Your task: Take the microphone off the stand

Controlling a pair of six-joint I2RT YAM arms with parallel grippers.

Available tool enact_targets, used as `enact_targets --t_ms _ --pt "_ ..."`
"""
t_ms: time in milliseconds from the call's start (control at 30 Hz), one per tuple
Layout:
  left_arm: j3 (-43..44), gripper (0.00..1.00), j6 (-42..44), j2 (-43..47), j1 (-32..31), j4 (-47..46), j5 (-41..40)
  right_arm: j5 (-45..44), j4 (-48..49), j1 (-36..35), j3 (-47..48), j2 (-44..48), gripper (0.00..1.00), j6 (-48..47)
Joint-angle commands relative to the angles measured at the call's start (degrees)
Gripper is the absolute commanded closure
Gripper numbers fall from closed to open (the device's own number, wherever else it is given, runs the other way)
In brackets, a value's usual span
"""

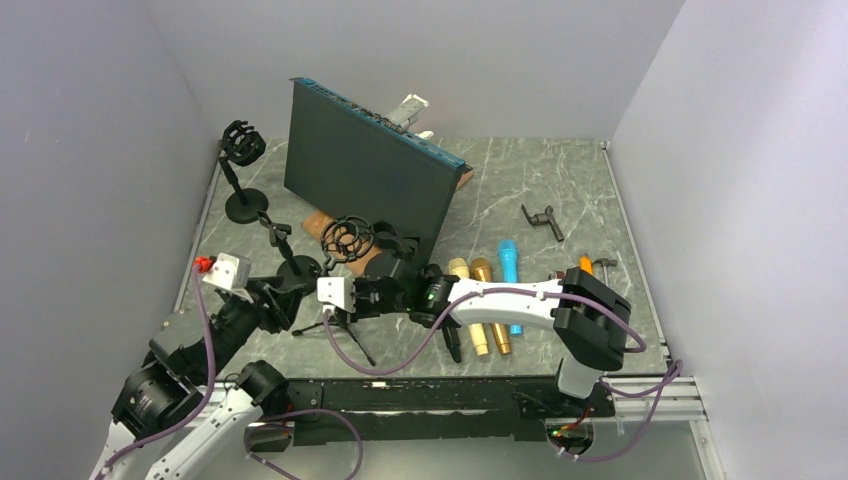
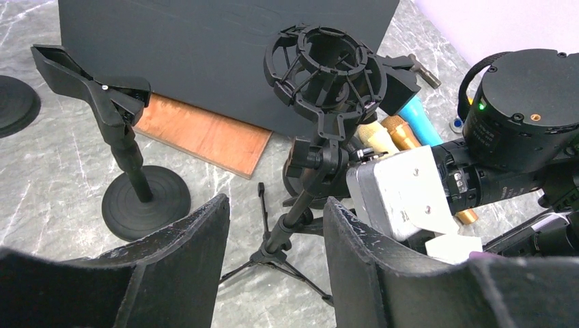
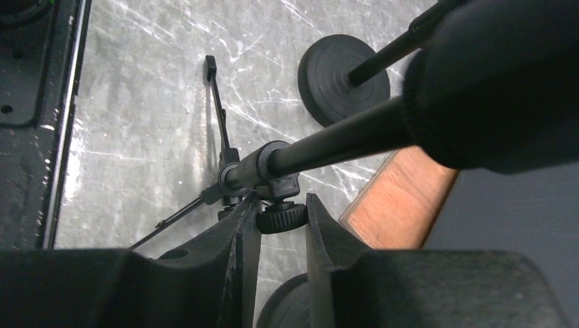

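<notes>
Since the black spider-style shock mount (image 2: 321, 65) on top of the black folding tripod stand (image 2: 290, 225) reads as a hollow ring in both the overhead and left wrist views, I see no microphone seated in it. The only mics I can pick out are loose on the grey marble table (image 1: 560, 180): a black handheld microphone, two gold handheld microphones (image 1: 497, 335) and a blue handheld microphone (image 1: 509, 260), side by side right of the tripod, partly under the right arm. So either the pull is done, or a black mic is hiding against the black hardware behind the mount; I can't tell which from these views. Right gripper (image 3: 281, 205) is low at the tripod's collar, jaws pinched on the small black knurled knob (image 3: 281, 219) there, which looks like clamp adjustment, not a lift-out. Left gripper (image 2: 276, 212) hangs just short of the tripod pole, jaws apart, holding nothing. Other candidates: black clip stand on a round base (image 2: 130, 157), clip empty; second black shock-mount stand (image 1: 241, 150) at back left, too small to tell whether it's loaded. My read: no mic is in either gripper, extraction isn't confirmable, and if one sits in a holder, the whole grasp-and-lift is left to do.
</notes>
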State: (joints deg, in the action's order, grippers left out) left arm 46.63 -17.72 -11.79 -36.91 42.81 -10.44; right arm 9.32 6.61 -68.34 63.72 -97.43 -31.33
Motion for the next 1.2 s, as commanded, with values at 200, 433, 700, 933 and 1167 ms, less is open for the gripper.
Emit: enact_targets --t_ms 200,433,700,933,1167 --pt "2.2 0.45 -0.1 2.8 -0.1 0.9 -3.2 -13.2 1.7 -3.8 -2.0 -0.1 1.0 -6.9" --pt "2.7 0.47 -0.4 2.9 0.0 0.8 -4.7 -41.2 14.5 -12.2 -8.3 -5.6 1.0 -20.8" --pt "2.9 0.49 -1.2 3.2 -0.1 1.1 -5.8 -58.7 53.7 -16.7 -14.6 -19.0 1.0 -50.2" --pt "3.1 0.49 -1.4 3.2 -0.1 1.3 -6.0 -58.8 70.3 -17.2 -14.4 -24.5 1.0 -57.6" --pt "2.3 0.49 -1.7 2.9 -0.1 0.5 -5.7 -54.2 37.5 -17.4 -13.6 -14.7 0.76 -36.9"
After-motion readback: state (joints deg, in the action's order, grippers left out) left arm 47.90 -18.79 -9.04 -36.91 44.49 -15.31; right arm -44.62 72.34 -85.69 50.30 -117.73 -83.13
